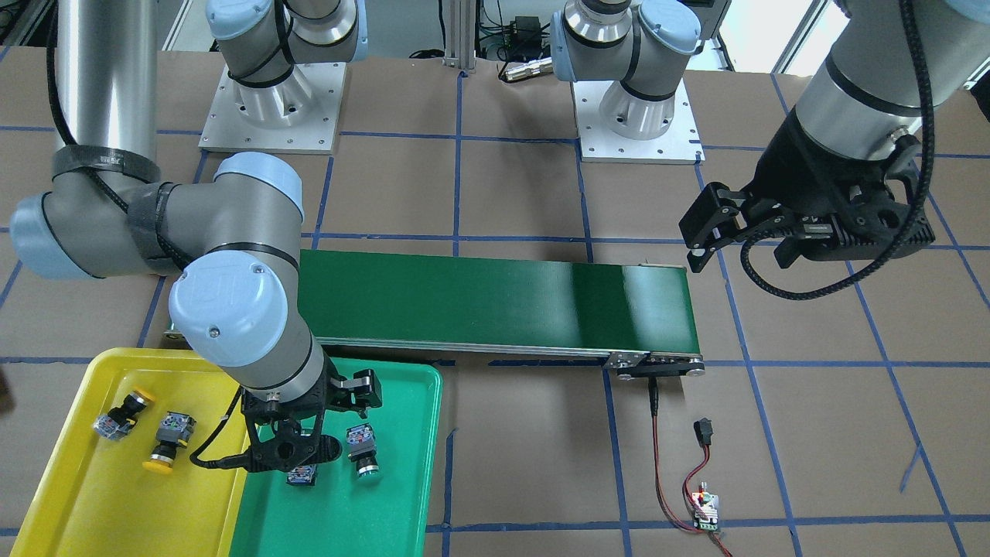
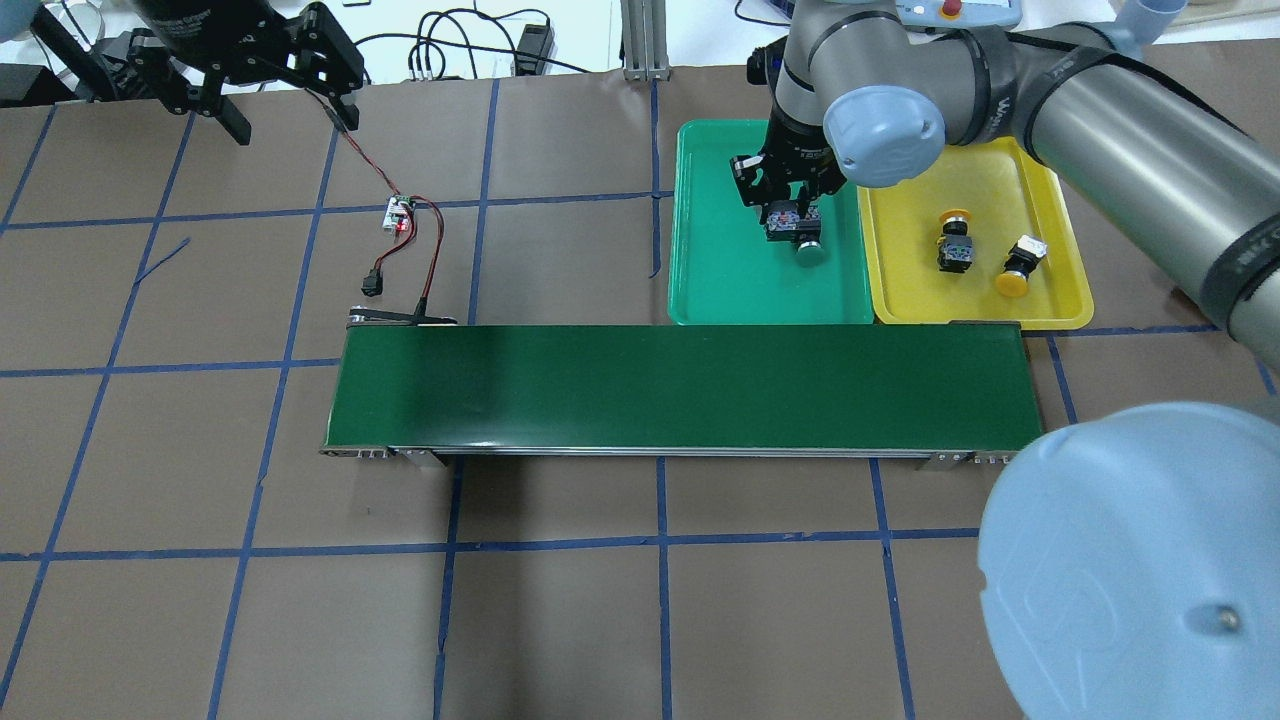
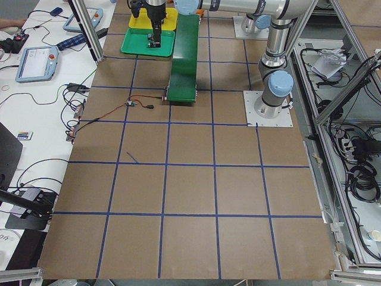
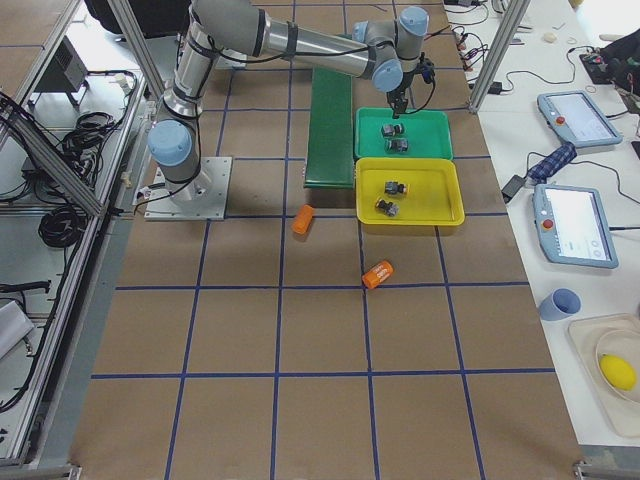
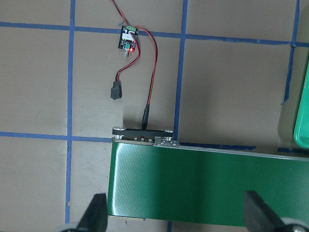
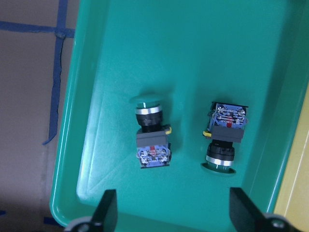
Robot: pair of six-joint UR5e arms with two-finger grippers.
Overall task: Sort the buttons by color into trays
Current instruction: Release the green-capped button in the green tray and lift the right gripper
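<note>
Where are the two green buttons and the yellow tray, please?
Left green button (image 6: 153, 140): right wrist view, contact block.
Right green button (image 6: 226, 132): right wrist view, contact block.
Yellow tray (image 2: 925, 290): overhead view, bare floor.

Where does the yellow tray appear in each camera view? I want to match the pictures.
Front-facing: the yellow tray fills the bottom left corner.
Overhead: upper right.
Exterior left: top edge, at the far end.
Exterior right: upper middle.
Left wrist: not in it.
Right wrist: a sliver at the lower right edge.
Shared landmark: the green tray right beside it.
</note>
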